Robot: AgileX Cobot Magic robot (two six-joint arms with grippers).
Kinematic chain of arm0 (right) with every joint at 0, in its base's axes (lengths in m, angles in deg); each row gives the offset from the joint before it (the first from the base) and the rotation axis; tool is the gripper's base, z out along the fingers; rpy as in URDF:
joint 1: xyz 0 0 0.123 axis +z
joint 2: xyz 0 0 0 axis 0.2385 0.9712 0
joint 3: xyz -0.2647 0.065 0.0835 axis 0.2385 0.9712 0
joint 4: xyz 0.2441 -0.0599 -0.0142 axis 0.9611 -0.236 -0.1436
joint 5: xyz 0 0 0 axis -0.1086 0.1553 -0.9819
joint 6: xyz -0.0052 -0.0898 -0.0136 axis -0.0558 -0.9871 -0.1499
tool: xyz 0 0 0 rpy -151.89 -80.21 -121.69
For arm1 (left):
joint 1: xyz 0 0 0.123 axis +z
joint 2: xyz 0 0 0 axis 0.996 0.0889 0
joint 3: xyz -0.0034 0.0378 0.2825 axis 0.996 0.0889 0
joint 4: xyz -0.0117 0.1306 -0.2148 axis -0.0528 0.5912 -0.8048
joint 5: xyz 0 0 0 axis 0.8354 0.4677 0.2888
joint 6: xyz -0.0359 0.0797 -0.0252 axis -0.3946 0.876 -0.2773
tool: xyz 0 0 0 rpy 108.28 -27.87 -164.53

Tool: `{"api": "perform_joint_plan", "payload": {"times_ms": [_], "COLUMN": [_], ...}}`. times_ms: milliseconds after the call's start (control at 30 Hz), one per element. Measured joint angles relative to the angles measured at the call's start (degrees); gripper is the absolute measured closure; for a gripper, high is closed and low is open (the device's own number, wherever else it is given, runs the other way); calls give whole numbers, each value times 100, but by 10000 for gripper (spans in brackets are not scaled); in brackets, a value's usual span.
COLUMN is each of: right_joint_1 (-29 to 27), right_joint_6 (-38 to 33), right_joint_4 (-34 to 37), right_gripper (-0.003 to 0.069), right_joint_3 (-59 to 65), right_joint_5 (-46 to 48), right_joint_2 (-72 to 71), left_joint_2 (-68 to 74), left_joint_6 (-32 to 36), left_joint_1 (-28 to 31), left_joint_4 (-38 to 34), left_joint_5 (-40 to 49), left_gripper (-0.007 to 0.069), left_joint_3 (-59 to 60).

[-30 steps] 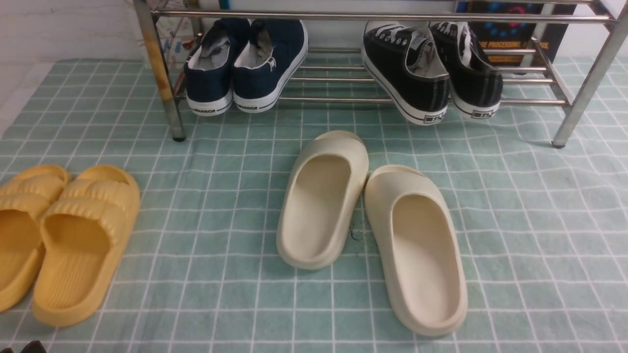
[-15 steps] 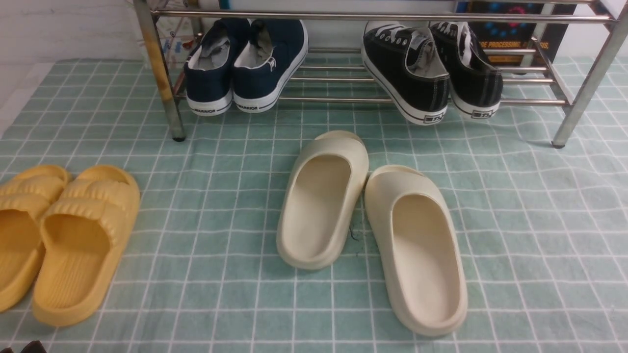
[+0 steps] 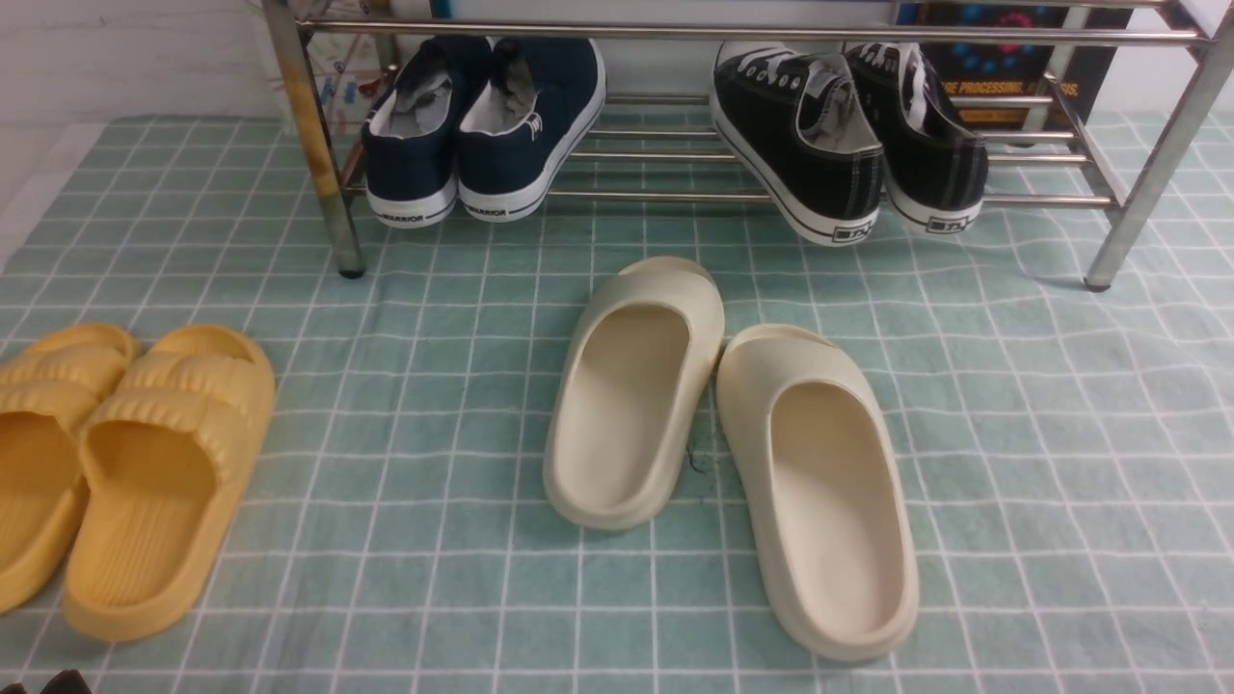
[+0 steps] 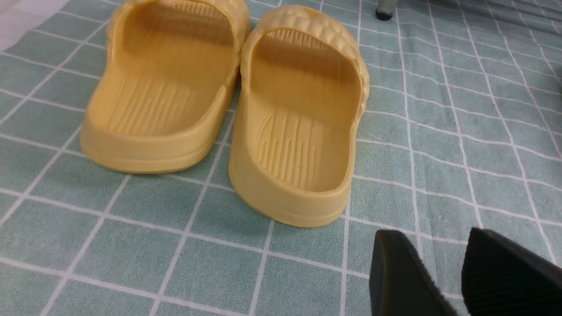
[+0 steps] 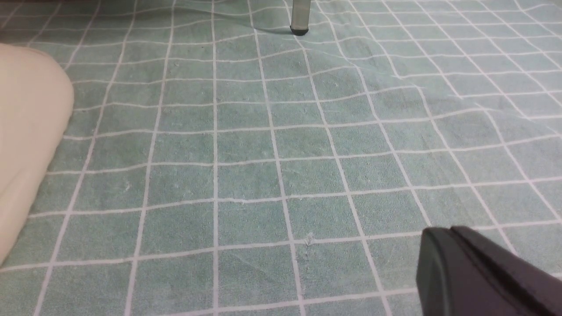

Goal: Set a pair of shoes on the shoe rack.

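Observation:
The pair of shoes, two black canvas sneakers [image 3: 805,145] [image 3: 930,135] with white laces and soles, rests on the lower tubes of the shoe rack [image 3: 752,32] at its right side, heels toward me. The left one sits askew with its heel over the front tube. My left gripper [image 4: 432,237] hovers low over the green checked cloth, open, with only cloth showing between its fingers; it is just in front of the yellow slippers [image 4: 303,118]. My right gripper [image 5: 443,235] is shut and empty, low over bare cloth, far from the rack.
Navy sneakers [image 3: 482,125] occupy the rack's left side beside the rust-stained leg [image 3: 318,145]. Two cream slippers [image 3: 631,395] lie mid-cloth in front of the rack. Yellow slippers [image 3: 154,482] lie at the near left. A rack leg [image 5: 300,17] stands ahead of my right gripper.

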State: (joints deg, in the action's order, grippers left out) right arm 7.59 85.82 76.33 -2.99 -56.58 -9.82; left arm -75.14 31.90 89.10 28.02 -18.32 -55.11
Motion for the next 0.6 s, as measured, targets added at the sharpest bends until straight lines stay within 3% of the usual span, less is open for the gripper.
{"api": "perform_joint_plan", "payload": {"times_ms": [600], "right_joint_1": [0], "right_joint_6": [-2], "right_joint_4": [0], "right_gripper": [650], "right_joint_3": [-2], "right_joint_5": [0], "right_joint_2": [0], "left_joint_2": [0], "left_joint_6": [0], "left_joint_1": [0], "left_joint_4": [0], "left_joint_5": [0], "left_gripper": [386], "left_joint_3": [0]}}
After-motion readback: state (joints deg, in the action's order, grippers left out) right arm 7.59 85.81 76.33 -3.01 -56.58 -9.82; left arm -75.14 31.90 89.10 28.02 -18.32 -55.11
